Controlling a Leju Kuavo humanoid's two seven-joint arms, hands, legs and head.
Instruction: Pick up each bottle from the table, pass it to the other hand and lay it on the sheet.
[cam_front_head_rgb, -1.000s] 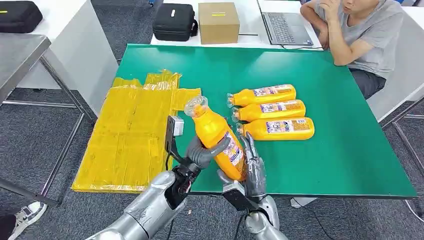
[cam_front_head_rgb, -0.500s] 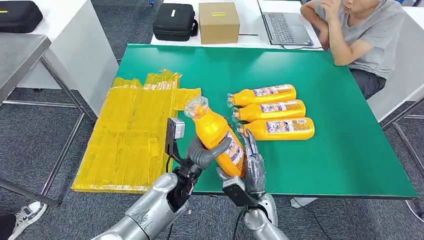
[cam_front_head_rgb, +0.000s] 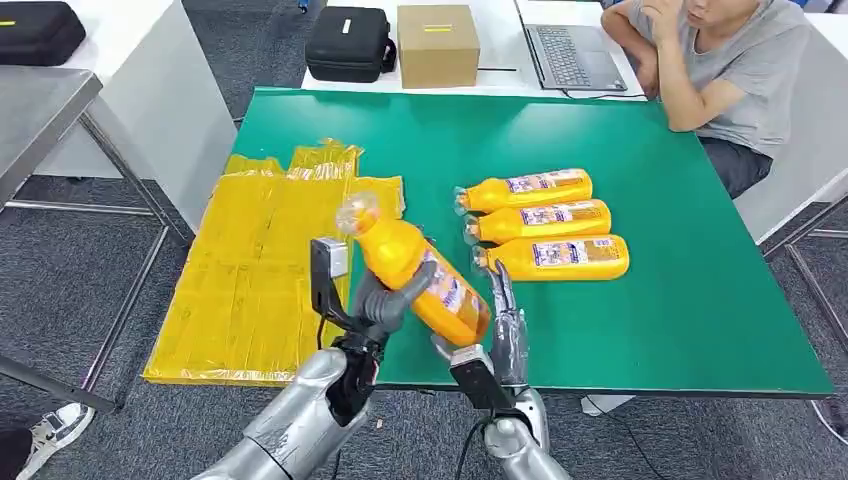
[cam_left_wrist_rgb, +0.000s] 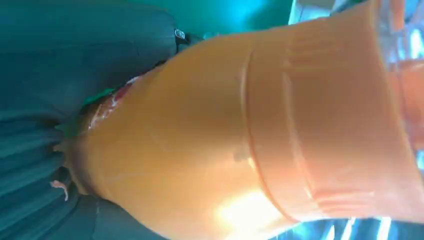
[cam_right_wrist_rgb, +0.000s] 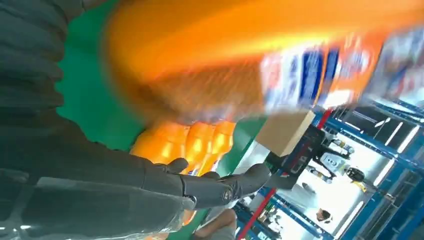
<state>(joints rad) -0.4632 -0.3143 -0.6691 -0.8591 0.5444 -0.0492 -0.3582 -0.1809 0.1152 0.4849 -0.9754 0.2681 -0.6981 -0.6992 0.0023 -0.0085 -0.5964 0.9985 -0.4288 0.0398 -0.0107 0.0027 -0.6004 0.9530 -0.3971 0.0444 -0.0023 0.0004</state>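
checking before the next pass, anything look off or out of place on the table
Nothing is spilled or damaged. The sheet is crumpled at its far edge and reaches the table's left side. The held bottle tilts, cap toward the sheet, gripped by the left robot hand; the right robot hand is open beside it. Three bottles lie in a neat row.

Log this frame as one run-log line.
phase: handover done | left hand: holds bottle, tilted toward sheet | right hand: open

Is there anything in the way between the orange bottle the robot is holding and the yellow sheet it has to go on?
Nothing visible. The left hand holds the bottle beside the yellow sheet, which lies bare.
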